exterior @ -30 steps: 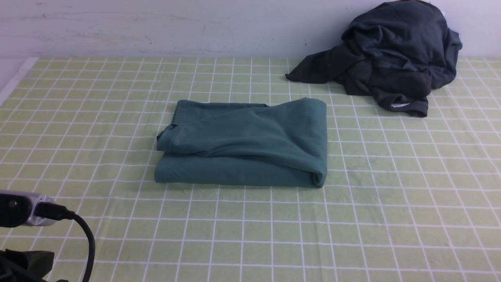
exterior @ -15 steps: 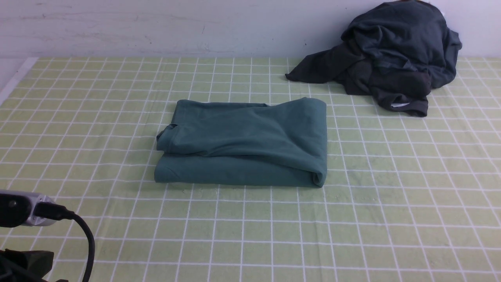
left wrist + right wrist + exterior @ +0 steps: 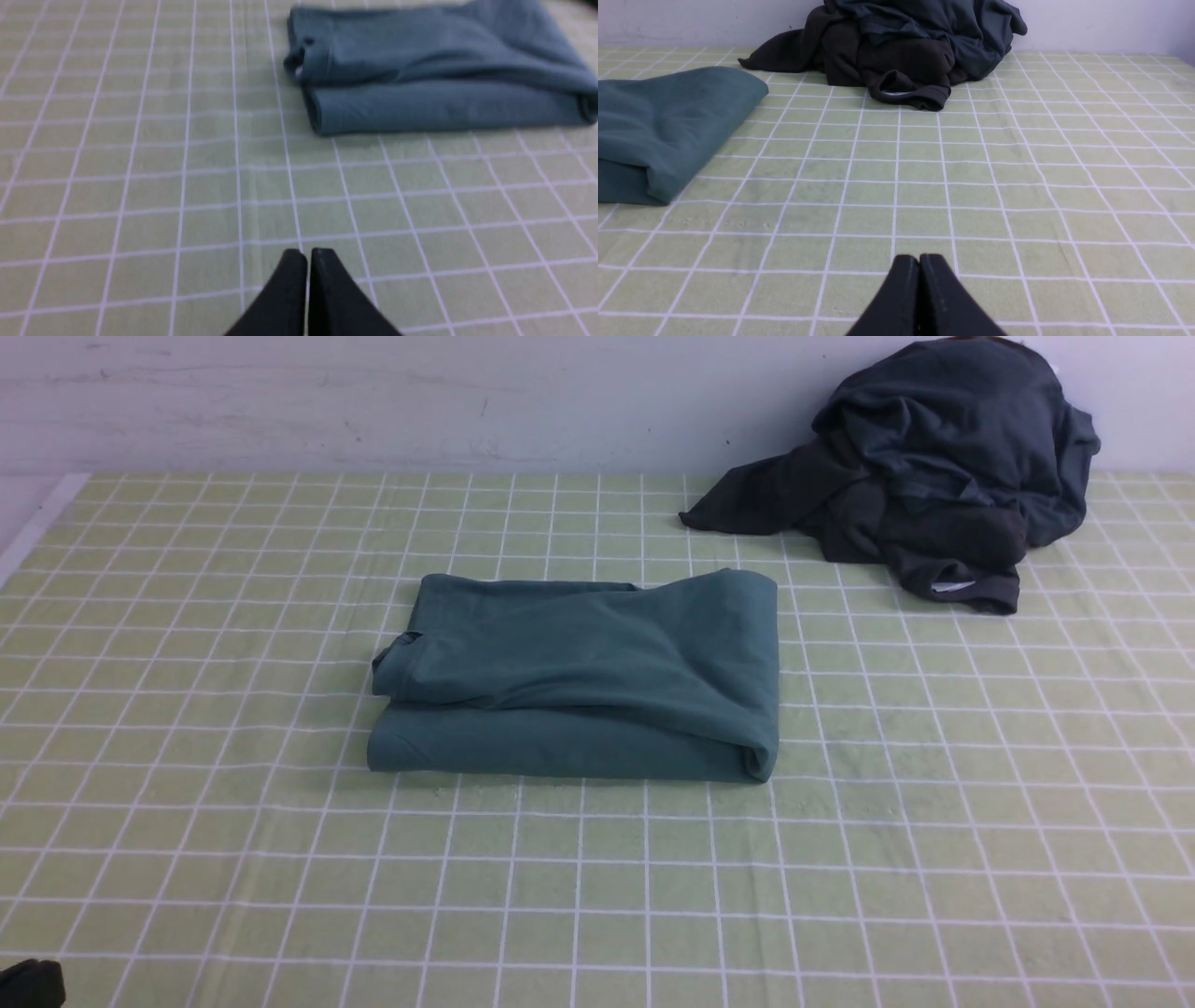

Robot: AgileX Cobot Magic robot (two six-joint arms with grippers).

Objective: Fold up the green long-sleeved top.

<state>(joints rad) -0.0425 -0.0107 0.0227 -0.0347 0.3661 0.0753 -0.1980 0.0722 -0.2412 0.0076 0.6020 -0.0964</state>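
Green top [image 3: 597, 677]: folded rectangle, desk [image 3: 934, 859] centre. Dark garments [image 3: 934, 476]: far right. Left gripper [image 3: 308, 254], right gripper [image 3: 920, 259]: jaws clenched, empty, near edge. Step: folding apparently complete; next, none or light tidying.

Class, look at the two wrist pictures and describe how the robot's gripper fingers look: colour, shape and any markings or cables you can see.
Both the left gripper and the right gripper show two plain matte black fingers, broad at the base and tapering to rounded tips. No markings, labels or cables show on them in these views.
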